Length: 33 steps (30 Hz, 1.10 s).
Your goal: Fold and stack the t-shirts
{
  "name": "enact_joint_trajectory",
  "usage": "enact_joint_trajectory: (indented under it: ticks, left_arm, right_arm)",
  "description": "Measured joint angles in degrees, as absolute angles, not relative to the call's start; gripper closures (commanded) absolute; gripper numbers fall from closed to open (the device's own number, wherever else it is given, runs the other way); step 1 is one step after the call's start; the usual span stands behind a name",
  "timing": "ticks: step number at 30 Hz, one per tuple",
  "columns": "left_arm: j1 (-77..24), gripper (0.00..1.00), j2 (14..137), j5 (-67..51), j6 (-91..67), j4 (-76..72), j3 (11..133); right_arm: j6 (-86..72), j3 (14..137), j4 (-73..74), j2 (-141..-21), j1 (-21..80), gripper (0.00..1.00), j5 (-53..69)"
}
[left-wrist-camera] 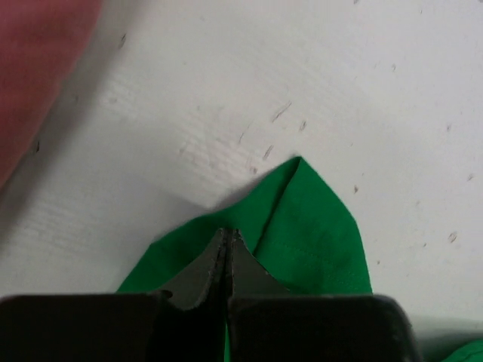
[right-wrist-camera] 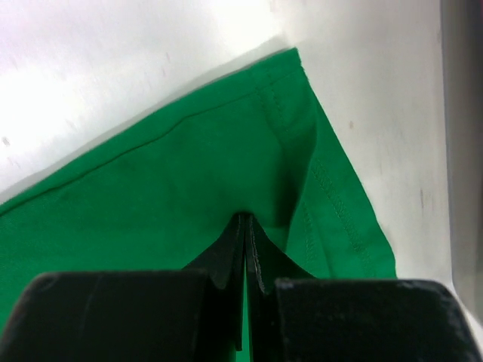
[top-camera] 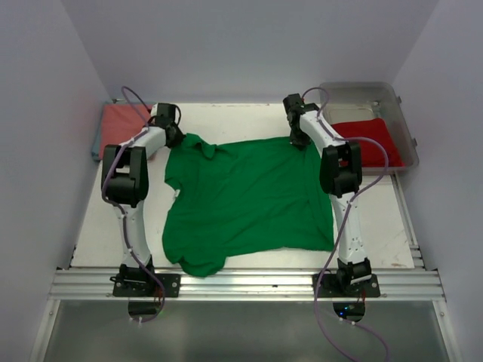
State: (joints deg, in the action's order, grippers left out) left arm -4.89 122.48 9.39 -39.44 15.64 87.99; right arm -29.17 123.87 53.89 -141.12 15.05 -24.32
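The white bench takes up most of the top view, with both arms reaching from its near edge to its far side. The green t-shirt lies spread across the middle of it, turned sideways: the collar is at the middle of the left edge, one short sleeve points left, another sits at the near-left corner, and the hem runs down the right side. A clear plastic bin stands at the far-right corner of the bench, and the red t-shirt lies bunched inside it. At the far-left corner the salmon-pink t-shirt rests as a flat folded square, well apart from the bin. The left fingers are pressed together, pinching a pointed tip of green cloth at the shirt's far-left corner, near the pink one. The right fingers are likewise pressed together, pinching a fold of the green cloth just inside the stitched far-right hem corner, near the bin's wall.
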Motion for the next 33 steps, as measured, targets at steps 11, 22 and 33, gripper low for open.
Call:
enact_joint_trajectory:
  ticks: [11,22,33]
  left_arm:
    - [-2.83,1.00,136.31,1.80,-38.11,20.40,108.29]
    - [-5.74,1.00,104.33,-7.22,-37.89,8.64,72.75]
    - [-7.79,1.00,102.63,-6.42,-36.36,5.32,68.88]
  right_arm:
    - [-26.76,137.56,53.84,-148.49,9.93,1.00,-17.91]
    - [-23.00,133.67,47.86,-146.93,9.02,1.00,-14.13]
    - [-21.93,130.74,44.25,-145.67,8.97,1.00,-13.37]
